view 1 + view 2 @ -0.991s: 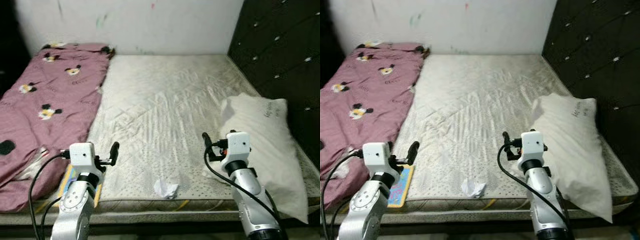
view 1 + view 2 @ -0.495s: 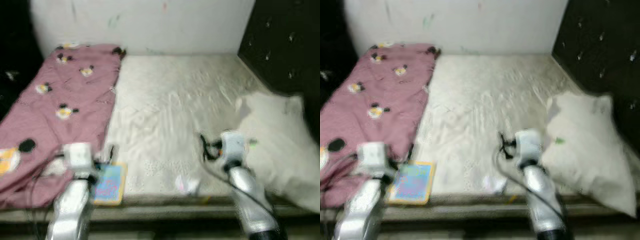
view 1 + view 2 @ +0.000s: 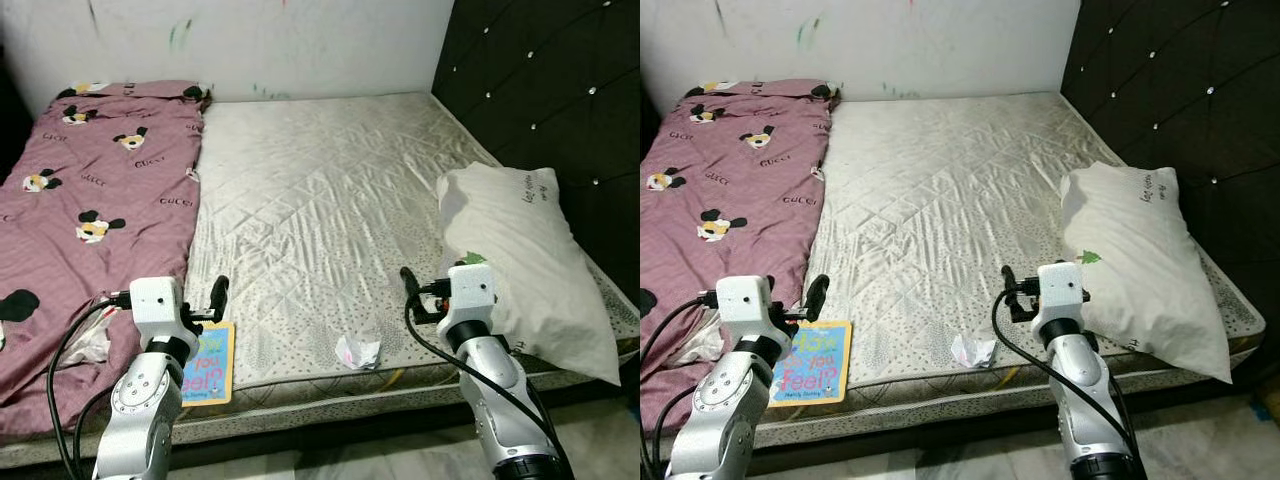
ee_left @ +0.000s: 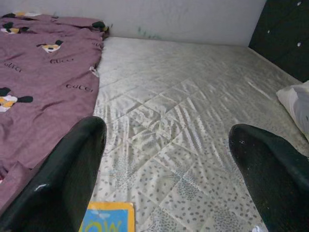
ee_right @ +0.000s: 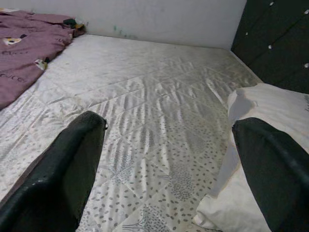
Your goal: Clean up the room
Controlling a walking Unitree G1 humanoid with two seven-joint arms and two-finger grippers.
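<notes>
Facing the mattress (image 3: 330, 220), both grippers spread wide and empty, the robot should lower its right gripper (image 5: 166, 159) squarely over the crumpled paper (image 3: 357, 349).

We read "GUCCI" printed repeatedly in dark letters on pink bedsheet (image 3: 90, 180), between cartoon mouse heads; same word legible in left wrist view. Children's book (image 3: 812, 362) at mattress edge shows "you" and "Feel?" in large colourful letters on cover; smaller line beneath too small for us to read. In left wrist view, book corner shows "OW". White pillow (image 3: 1135, 260) carries dark cursive lettering near its top edge; we cannot make out words.
</notes>
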